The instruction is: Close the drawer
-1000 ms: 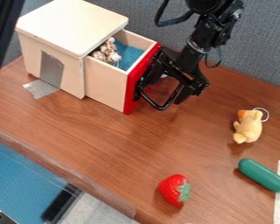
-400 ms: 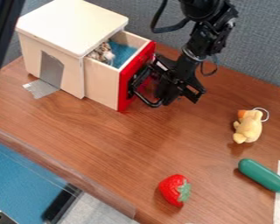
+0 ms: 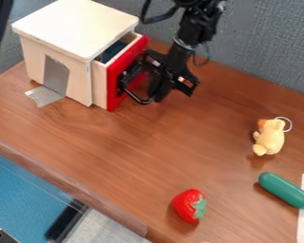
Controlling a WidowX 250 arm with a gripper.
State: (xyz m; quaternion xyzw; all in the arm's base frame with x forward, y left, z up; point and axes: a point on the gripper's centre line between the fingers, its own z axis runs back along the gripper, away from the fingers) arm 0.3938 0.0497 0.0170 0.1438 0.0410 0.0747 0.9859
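Poking out of the wooden box [image 3: 75, 26], here's the drawer [image 3: 99, 86], partly open, at the upper left of the view! Its sliding axis slants from upper left to lower right, and its upright red front [image 3: 114, 71] faces rightward, away from the box. That panel's top edge slants the other way, up toward the rear wall [image 3: 262, 52]. A strip of pale side wall shows, and there's a dark blue patch inside, just below the box's white lid.

And the claw [image 3: 130, 78]? Right up at the red front, on its outer face, with the black arm [image 3: 180, 52] coming down from the top edge. How far open it is, one cannot tell, nor whether it grips any part of the panel.

Over on the tabletop [image 3: 180, 142], well apart: a yellow plush toy [image 3: 269, 137] at right, a green rounded object [image 3: 284, 190] below it, and a red strawberry [image 3: 189, 204] nearer the front edge.
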